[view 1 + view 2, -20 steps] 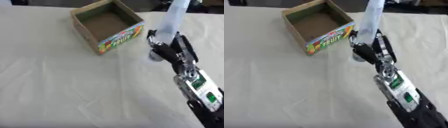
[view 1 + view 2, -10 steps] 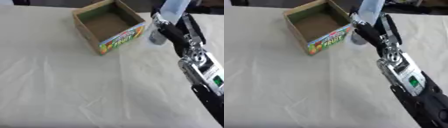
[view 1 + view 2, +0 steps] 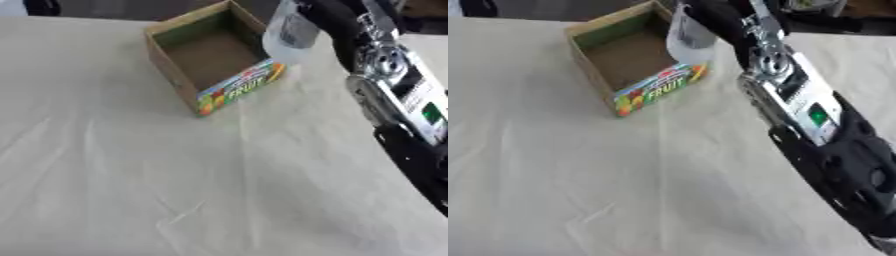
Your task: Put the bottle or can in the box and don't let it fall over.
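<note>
A clear plastic bottle point(image 3: 289, 35) hangs upright over the right rim of an open cardboard box point(image 3: 210, 57) with a colourful FRUIT label on its near side. My right hand point(image 3: 328, 17) is shut on the bottle, near the top edge of the view, and its arm runs down the right side. The bottle's top is cut off by the frame. The box's inside is brown and holds nothing that I can see. My left hand shows in neither view.
A pale cloth point(image 3: 131, 175) with creases covers the table. Dark shapes lie along the far edge point(image 3: 44, 6).
My right hand has carried the bottle up and to the left, from beside the box's right side to above its right rim.
</note>
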{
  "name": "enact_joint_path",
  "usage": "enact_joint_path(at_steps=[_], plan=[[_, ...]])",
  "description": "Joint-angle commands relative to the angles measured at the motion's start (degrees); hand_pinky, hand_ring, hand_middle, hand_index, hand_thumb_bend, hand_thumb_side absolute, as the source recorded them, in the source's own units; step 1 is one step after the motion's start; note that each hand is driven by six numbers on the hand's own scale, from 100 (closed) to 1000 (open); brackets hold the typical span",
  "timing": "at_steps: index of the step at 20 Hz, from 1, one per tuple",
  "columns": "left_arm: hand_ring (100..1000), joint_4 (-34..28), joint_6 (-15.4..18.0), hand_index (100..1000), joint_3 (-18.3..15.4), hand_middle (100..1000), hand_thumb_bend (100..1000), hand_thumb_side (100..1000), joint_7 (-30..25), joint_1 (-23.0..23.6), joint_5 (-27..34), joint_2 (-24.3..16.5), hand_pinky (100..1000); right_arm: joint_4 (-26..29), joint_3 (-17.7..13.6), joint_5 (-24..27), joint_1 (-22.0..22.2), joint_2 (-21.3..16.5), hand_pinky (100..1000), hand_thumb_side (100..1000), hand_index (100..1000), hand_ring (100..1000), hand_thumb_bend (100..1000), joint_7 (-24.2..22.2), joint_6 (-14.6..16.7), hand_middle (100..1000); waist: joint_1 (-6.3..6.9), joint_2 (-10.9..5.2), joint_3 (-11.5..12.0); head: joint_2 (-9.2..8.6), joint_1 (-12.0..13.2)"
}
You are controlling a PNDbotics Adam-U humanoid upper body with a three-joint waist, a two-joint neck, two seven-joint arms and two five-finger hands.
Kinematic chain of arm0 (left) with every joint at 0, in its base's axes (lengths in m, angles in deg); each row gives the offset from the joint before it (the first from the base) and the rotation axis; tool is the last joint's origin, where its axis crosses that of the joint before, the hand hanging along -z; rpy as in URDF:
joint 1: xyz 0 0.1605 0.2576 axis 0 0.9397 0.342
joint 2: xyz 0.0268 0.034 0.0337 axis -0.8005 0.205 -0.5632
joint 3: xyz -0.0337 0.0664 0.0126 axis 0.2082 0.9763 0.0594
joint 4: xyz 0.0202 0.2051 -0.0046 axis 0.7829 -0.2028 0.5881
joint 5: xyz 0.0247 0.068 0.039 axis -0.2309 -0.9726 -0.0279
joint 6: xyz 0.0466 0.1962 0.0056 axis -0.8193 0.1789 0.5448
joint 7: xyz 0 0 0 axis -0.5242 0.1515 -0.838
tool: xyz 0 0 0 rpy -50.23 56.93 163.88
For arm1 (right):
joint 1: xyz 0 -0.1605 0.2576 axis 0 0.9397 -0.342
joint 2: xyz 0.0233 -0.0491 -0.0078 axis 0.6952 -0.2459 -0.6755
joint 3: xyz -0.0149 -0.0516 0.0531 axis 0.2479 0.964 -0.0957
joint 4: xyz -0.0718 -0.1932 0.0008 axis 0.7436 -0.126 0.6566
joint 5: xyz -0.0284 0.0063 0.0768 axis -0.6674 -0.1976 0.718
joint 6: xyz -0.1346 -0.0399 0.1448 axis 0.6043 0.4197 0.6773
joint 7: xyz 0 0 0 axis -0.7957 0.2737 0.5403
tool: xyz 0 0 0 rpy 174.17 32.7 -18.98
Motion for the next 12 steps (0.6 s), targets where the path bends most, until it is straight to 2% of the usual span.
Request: enact_joint_path(at_steps=[1, 4, 7, 12], plan=[[648, -1.21, 0.19, 715, 0.64, 717, 469, 359, -0.66, -1.36, 0.62, -2.01, 1000, -4.52, 0.58, 0.47, -3.46, -1.91, 1000, 413, 387, 1000, 100, 0.59, 0.68, 1000, 0.19, -0.3, 1.08, -1.45, -1.71], [649, -1.41, 0.36, 715, 1.58, 717, 471, 356, -1.52, -2.84, 1.14, -2.34, 1000, -11.45, 1.82, -0.21, -6.67, -1.35, 1000, 402, 383, 1000, 100, 1.2, 1.79, 1000, -0.15, 0.33, 3.61, -2.14, -3.91], [650, -1.53, 0.76, 716, 2.05, 717, 474, 353, -2.08, -4.45, 1.69, -2.28, 1000, -17.35, 2.27, -1.52, -9.6, -0.56, 1000, 425, 382, 1000, 100, 1.54, 4.32, 1000, -0.58, 1.02, 5.99, -2.68, -6.52], [650, -1.55, 1.53, 716, 2.14, 716, 478, 350, -2.31, -5.84, 2.31, -2.1, 1000, -25.69, 2.43, -3.18, -13.06, 1.56, 1000, 424, 380, 1000, 100, 2.89, 8.9, 1000, -0.91, 1.84, 8.33, -2.28, -9.71]])
